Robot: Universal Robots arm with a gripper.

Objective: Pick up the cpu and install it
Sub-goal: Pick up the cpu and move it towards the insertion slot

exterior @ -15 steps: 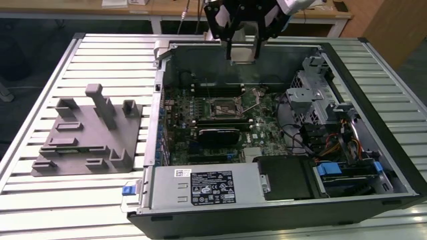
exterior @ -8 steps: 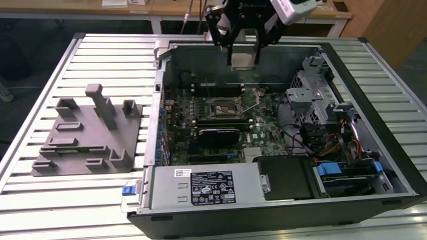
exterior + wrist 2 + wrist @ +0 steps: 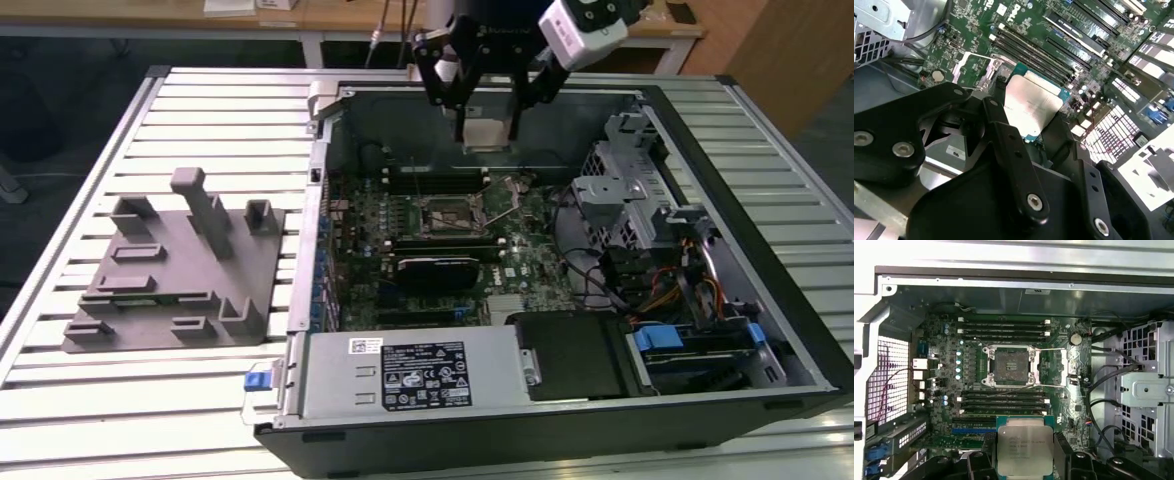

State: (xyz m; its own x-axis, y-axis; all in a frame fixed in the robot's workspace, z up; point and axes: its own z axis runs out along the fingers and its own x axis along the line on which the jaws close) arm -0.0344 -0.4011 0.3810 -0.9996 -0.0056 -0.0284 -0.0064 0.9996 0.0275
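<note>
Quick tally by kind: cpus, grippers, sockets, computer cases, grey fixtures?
cpu: 1, held above the board
gripper: 1, shut on the cpu
socket: 1, empty
computer case: 1, open
grey fixture: 1, beside the case
Total: 5

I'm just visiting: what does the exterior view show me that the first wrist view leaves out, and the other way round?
The exterior view takes in the slatted table, the grey plastic fixture lying on it, and a labelled metal box inside the computer case. The first wrist view looks down on the perforated case wall and the printed silver top of the cpu. Both share the gripper shut on the cpu, the green motherboard and its empty socket.
</note>
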